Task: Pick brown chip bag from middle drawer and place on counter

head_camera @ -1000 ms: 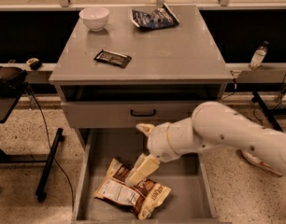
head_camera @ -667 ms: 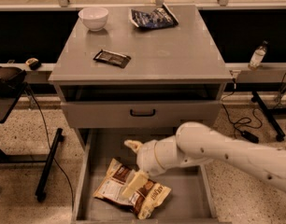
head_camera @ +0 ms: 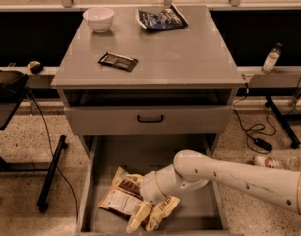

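Brown bag (head_camera: 122, 199) lies near-left in the drawer (head_camera: 192, 211), long axis running far-left to near-right; gripper (head_camera: 140, 217) sits low over its near end, seemingly touching; whether it grips, I cannot tell.

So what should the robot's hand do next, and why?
Probably get a firm grip on the crinkly brown and cream chip bag. The two-finger gripper is down on the bag inside the open grey metal drawer, and the bag lies on the drawer floor, not yet lifted.

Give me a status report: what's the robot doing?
Gripper low in drawer, at chip bag. Bag lying on drawer floor. Counter holds bowl, blue bag, wrapper.
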Controlling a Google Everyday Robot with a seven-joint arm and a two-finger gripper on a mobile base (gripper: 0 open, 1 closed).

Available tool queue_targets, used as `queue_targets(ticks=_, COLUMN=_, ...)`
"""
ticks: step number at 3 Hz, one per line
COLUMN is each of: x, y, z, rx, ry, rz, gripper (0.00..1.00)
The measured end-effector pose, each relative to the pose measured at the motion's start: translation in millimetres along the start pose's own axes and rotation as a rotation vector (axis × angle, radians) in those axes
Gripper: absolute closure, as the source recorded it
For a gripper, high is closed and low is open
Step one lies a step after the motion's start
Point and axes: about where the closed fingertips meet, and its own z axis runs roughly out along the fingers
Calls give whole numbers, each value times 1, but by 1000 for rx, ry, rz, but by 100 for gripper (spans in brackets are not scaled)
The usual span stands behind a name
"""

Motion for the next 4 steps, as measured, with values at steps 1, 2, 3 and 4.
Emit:
queue_targets(ticks=1, x=4, y=5, z=6, rx=-24, ry=-16, rz=4, gripper=0)
queue_targets(ticks=2, x=30, y=-4, z=9, rx=57, ry=27, rz=75, gripper=0)
queue_targets(ticks=3, x=65, y=-16, z=6, rx=191, ry=58, rz=173, gripper=0)
queue_targets(ticks=4, x=93, y=-35, z=9, rx=291, ry=101, rz=247, gripper=14)
